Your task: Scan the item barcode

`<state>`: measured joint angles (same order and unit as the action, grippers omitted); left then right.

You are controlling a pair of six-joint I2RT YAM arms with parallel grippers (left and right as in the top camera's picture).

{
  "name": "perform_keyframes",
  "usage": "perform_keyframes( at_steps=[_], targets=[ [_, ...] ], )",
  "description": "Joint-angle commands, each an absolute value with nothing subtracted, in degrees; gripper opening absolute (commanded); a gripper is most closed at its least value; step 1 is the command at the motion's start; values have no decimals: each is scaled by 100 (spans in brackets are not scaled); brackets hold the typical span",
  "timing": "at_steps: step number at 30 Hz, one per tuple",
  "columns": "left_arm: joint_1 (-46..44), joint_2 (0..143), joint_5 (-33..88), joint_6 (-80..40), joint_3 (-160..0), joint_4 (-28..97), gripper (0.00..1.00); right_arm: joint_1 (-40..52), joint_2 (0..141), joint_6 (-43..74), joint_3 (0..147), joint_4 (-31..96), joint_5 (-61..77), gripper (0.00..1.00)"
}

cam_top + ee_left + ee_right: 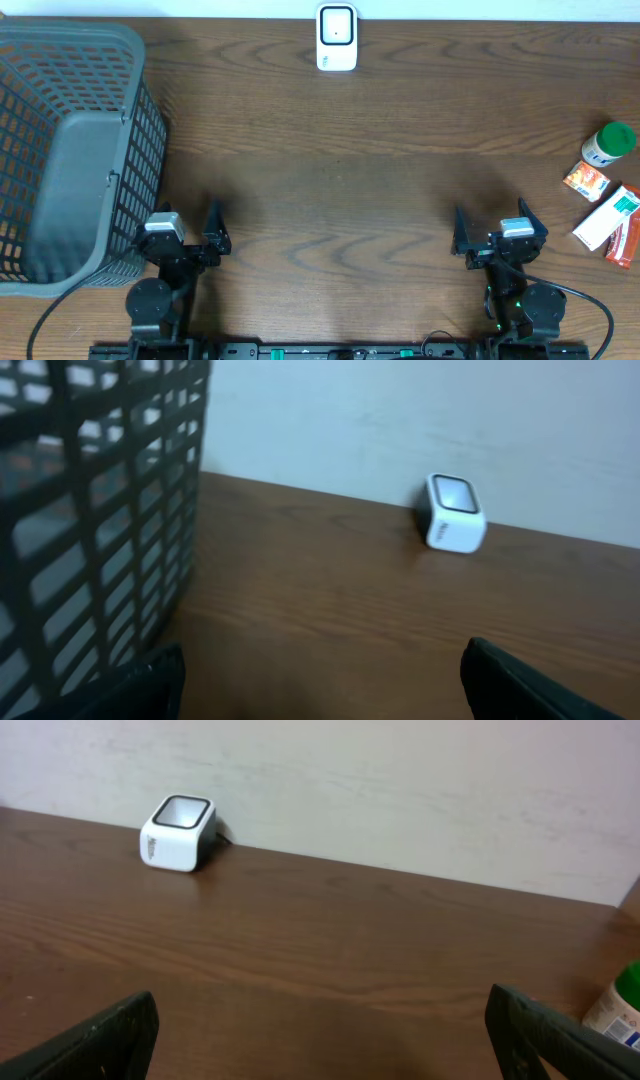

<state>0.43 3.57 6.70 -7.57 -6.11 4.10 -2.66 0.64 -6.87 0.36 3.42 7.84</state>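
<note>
Currently, left gripper [180,240]: jaws spread wide with nothing between them; it is raised at the near edge of the table [340,180], just beside the basket.
Right gripper [498,238]: jaws fully apart and empty, raised at the near edge, well apart from the left one.
Scanner [337,37]: small white unit with a dark window, standing at the far edge near the middle, by the wall.
Basket [60,150]: grey mesh, filling the left side of the table.
Items: four lie in a cluster at the far right edge, well apart from the scanner and left gripper, just right of the right gripper.
Bottle [610,143]: green cap, farthest back in the cluster.
Orange packet [586,181]: just in front of the bottle.
White-and-green box [606,217]: lying flat and angled, beside the red packet [628,240].
Barcode: too small to make out.
</note>
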Motion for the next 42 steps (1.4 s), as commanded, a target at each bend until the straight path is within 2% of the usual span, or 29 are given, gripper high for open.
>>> perform_keyframes(
  at_steps=[1,8,12,42],
  targets=[
    [-123,1,69,-978,-377,346,87,-215,32,-624,30,366,738,99],
    [-233,10,-235,-1033,-23,-36,87,-215,32,-624,30,366,735,99],
    [-233,10,-215,-1055,-23,432,87,-215,32,-624,30,366,738,99],
    [-233,23,-202,-974,-23,405,87,-215,32,-624,30,366,735,99]
  ],
)
